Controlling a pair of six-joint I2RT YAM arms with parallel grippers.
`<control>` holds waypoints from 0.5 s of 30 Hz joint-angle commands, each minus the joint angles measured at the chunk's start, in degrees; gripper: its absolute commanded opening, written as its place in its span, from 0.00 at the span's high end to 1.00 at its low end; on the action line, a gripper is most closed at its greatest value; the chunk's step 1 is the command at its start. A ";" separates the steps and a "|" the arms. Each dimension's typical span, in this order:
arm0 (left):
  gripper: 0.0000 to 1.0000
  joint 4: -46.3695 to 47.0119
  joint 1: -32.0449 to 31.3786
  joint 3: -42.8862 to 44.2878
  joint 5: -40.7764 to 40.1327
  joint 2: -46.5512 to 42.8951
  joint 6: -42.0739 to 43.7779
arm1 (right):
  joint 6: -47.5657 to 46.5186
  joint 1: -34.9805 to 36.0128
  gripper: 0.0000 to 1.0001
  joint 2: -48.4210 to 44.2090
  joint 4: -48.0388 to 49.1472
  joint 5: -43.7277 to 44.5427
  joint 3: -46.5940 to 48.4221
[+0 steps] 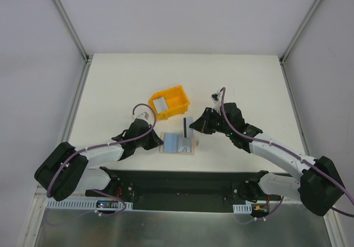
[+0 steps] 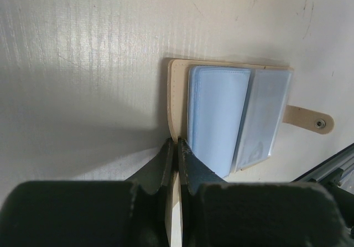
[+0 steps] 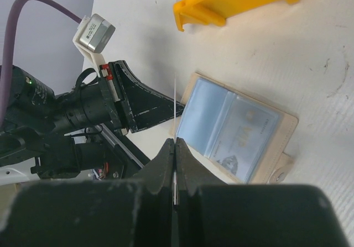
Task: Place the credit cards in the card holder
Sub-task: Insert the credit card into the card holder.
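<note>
Card holder [image 2: 176,92] lies open, left gripper [image 2: 177,145] pinching its edge, right gripper [image 3: 175,146] pinching a credit card [image 3: 175,104]

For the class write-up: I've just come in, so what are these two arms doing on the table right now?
The card holder lies open on the table, clear sleeves facing up. The left hand is shut on the edge of its beige cover, holding it. The right hand pinches a credit card edge-on just above the open holder; the card is not yet in a sleeve. What looks like a second card lies in the yellow bin behind.
</note>
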 commanded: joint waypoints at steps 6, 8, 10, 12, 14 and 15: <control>1.00 0.01 0.59 -0.88 -1.82 -1.94 -1.65 | 4.71 0.33 1.00 2.15 9.60 -2.73 -4.75; 1.00 0.19 0.50 -1.05 -1.91 -2.12 -1.91 | 5.59 0.33 1.00 3.38 10.84 -2.99 -5.72; 1.00 0.19 0.50 -0.96 -1.83 -2.03 -2.00 | 6.46 0.42 1.00 4.44 12.33 -3.25 -6.69; 1.00 0.10 0.50 -0.97 -1.65 -2.03 -2.09 | 7.17 0.68 0.99 5.49 14.09 -3.26 -7.22; 1.00 0.19 0.50 -1.05 -1.48 -2.20 -2.44 | 7.70 0.86 0.99 7.51 14.18 -2.99 -6.96; 1.00 0.19 0.50 -1.23 -1.30 -2.29 -2.79 | 8.14 0.95 1.00 8.74 15.22 -3.16 -7.13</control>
